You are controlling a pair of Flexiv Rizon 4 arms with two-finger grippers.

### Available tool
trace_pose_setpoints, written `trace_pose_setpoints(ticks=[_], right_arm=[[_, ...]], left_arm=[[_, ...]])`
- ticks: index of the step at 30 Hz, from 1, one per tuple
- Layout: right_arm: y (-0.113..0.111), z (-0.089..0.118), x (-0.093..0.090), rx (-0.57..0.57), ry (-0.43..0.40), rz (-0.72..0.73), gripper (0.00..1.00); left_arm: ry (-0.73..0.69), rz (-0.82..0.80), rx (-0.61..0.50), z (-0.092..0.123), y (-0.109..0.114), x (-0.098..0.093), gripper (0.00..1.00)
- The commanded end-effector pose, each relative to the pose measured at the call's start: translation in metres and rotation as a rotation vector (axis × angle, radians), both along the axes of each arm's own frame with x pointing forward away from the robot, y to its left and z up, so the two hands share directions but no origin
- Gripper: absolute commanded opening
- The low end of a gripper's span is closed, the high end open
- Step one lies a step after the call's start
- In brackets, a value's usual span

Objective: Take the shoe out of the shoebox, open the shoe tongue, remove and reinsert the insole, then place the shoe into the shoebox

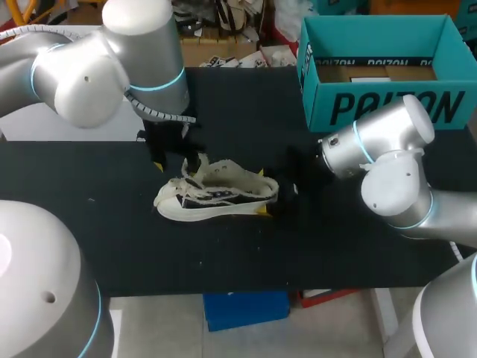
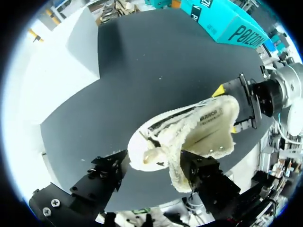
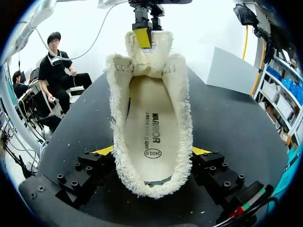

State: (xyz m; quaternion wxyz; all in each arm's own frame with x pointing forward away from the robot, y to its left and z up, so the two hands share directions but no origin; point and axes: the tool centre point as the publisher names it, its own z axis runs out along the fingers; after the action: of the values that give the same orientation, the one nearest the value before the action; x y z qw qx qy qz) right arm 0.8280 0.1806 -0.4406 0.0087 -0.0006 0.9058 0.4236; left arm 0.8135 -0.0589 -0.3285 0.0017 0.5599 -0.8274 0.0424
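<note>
A cream shoe (image 1: pixel 216 195) with fleece lining and a white sole stands in the middle of the black table (image 1: pixel 89 216). My right gripper (image 1: pixel 261 192) is shut on its heel, one yellow-tipped finger (image 3: pixel 105 151) pressed against each side. The insole (image 3: pixel 151 123) lies inside the shoe. The tongue (image 3: pixel 144 54) stands raised at the front. My left gripper (image 2: pixel 154 170) hangs over the tongue (image 2: pixel 152 155) with its fingers (image 2: pixel 106 170) wide apart, open. Seen from the right wrist, one of its yellow tips (image 3: pixel 142 37) rests against the tongue's top.
The open teal shoebox (image 1: pixel 387 108) stands at the table's back right, behind my right arm, and shows as the shoebox (image 2: pixel 227 26) in the left wrist view. Bare black table lies in front of the shoe and to its left.
</note>
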Motion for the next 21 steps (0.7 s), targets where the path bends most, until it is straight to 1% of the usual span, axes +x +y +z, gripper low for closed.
trace_pose_setpoints(ticks=[1,4,5,6,7,8,9,10,11,16,19,21], right_arm=[[0.0,-0.003,0.0,-0.002,0.0,-0.001,0.0],[0.0,-0.003,0.0,-0.002,0.0,-0.001,0.0],[0.0,-0.003,0.0,-0.002,0.0,-0.001,0.0],[0.0,-0.003,0.0,-0.002,0.0,-0.001,0.0],[0.0,-0.003,0.0,-0.002,0.0,-0.001,0.0],[0.0,-0.003,0.0,-0.002,0.0,-0.001,0.0],[0.0,-0.003,0.0,-0.002,0.0,-0.001,0.0],[0.0,-0.003,0.0,-0.002,0.0,-0.001,0.0],[0.0,-0.003,0.0,-0.002,0.0,-0.001,0.0],[0.0,-0.003,0.0,-0.002,0.0,-0.001,0.0],[0.0,-0.003,0.0,-0.002,0.0,-0.001,0.0],[0.0,-0.003,0.0,-0.002,0.0,-0.001,0.0]], left_arm=[[0.011,-0.218,-0.029,0.024,0.001,0.0,1.0],[0.027,-0.398,-0.034,0.036,-0.007,0.003,1.0],[0.036,-0.438,-0.038,0.039,-0.009,0.003,0.95],[0.045,-0.512,-0.046,0.044,-0.013,0.005,0.84],[0.05,-0.563,-0.051,0.047,-0.016,0.006,0.64],[0.067,-0.629,-0.062,0.05,-0.02,0.007,0.39],[0.077,-0.686,-0.073,0.053,-0.024,0.008,0.26],[0.09,-0.741,-0.082,0.054,-0.027,0.01,0.09],[0.097,-0.801,-0.084,0.055,-0.032,0.011,0.0],[0.177,-1.022,-0.149,0.05,-0.051,0.02,0.0],[0.227,-1.103,-0.199,0.046,-0.061,0.023,0.0],[0.248,-1.129,-0.237,0.045,-0.066,0.023,0.0]])
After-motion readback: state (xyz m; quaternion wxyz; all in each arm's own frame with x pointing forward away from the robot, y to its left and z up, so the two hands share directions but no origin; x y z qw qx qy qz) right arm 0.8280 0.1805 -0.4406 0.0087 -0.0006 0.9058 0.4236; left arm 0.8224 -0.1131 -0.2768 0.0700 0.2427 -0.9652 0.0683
